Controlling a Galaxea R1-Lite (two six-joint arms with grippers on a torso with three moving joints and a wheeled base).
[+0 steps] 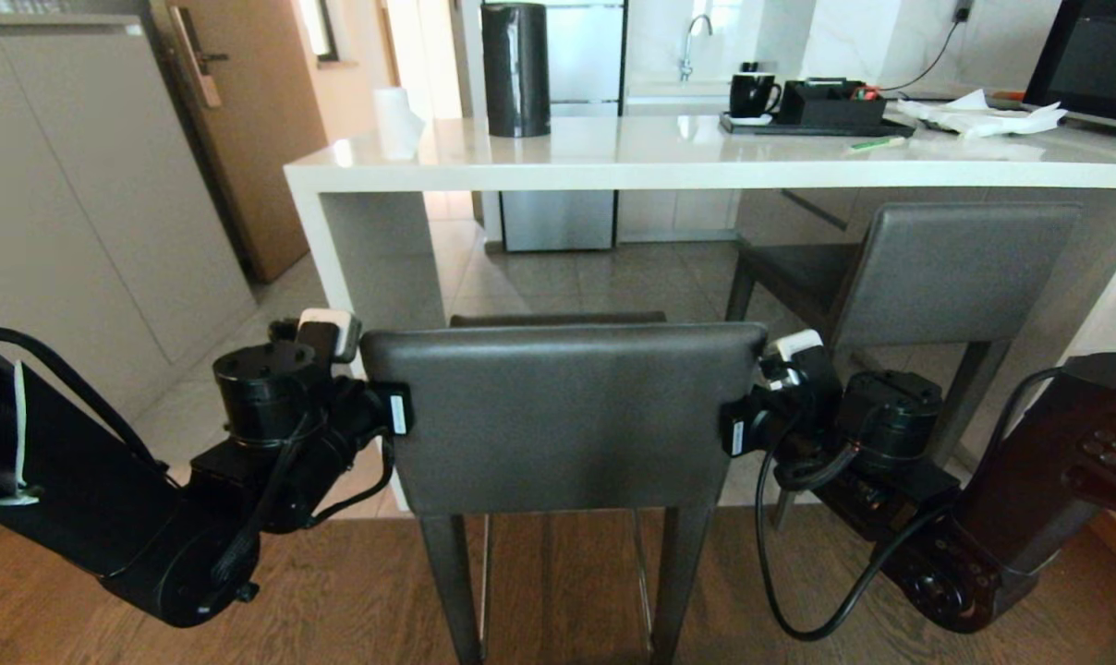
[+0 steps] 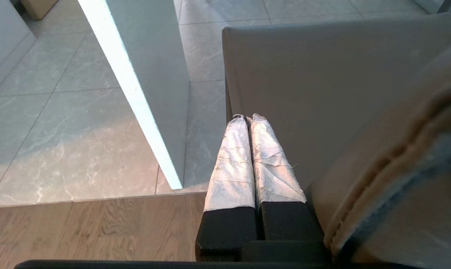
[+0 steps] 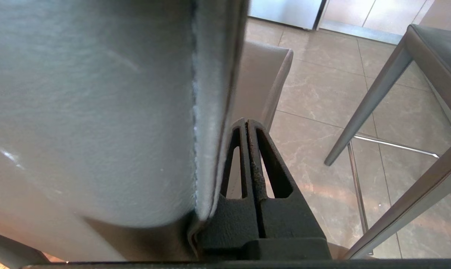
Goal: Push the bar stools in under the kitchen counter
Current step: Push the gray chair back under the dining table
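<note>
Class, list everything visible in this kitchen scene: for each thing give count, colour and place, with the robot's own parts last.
bar stools: two, dark grey; near stool in front of the counter, far stool partly under it at right
kitchen counter: one, white, across the back
canister: one, black, on counter
paper roll: one, white, counter's left end
mug: one, black, on a tray
left hand: shut, beside near stool's left backrest edge
right hand: shut, beside its right edge
</note>
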